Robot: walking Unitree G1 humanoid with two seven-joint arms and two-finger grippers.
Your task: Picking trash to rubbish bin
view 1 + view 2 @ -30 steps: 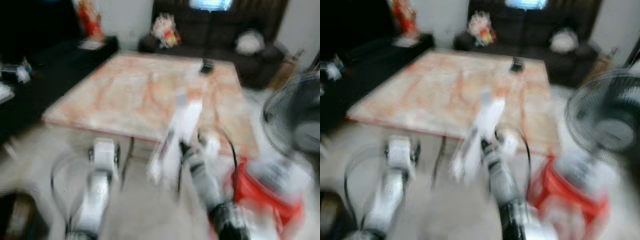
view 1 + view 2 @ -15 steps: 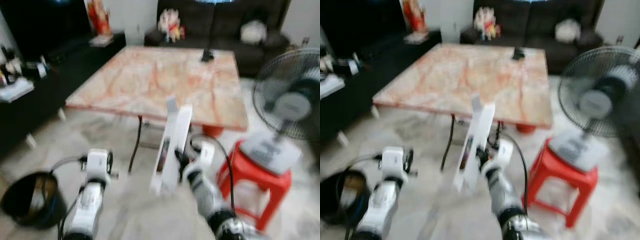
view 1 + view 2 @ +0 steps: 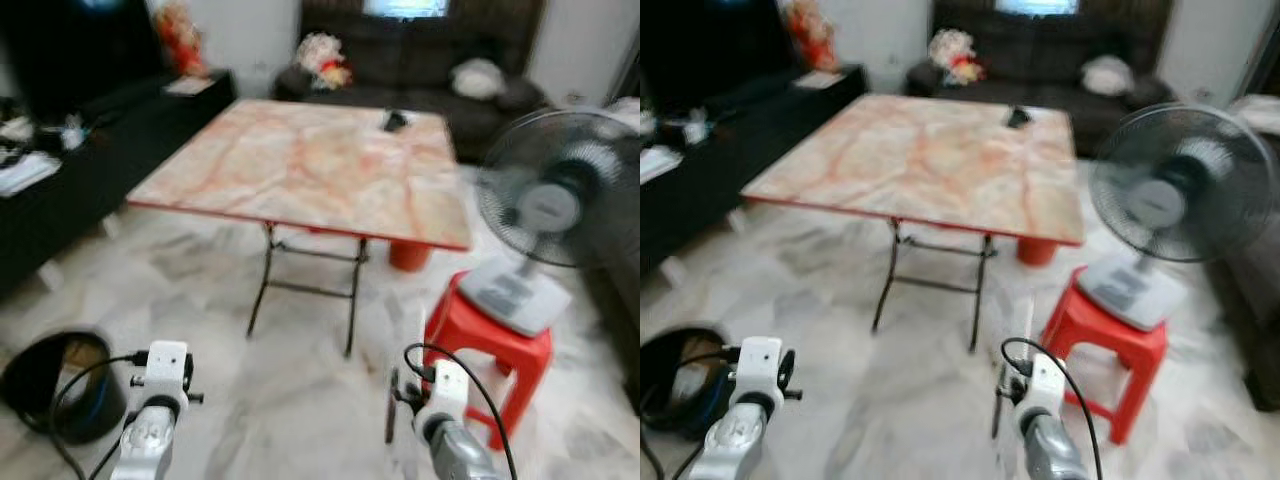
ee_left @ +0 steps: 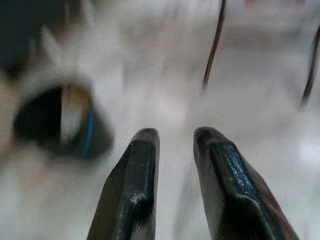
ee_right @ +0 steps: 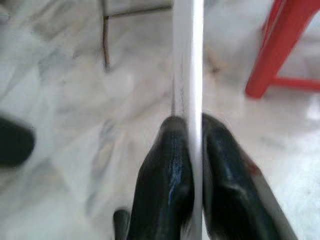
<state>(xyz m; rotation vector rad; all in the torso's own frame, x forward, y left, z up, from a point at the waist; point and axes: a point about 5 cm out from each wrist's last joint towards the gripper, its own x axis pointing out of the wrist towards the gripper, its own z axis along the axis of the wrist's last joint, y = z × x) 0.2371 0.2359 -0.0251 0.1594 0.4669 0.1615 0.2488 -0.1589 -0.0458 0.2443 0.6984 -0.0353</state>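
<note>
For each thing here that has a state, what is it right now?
Right gripper: jaws shut on the white carton.
Left gripper: jaws open, holding nothing.
Bin: upright on the floor, open-topped, something inside.
Fan: standing on the red stool.
Table: unfolded, standing.

Both arms low in front of me. My right gripper [image 5: 189, 150] has its fingers clamped tight on a thin white flat piece [image 5: 187, 60]. My left gripper [image 4: 172, 140] holds nothing, fingers [image 4: 137, 170] slightly parted.
</note>
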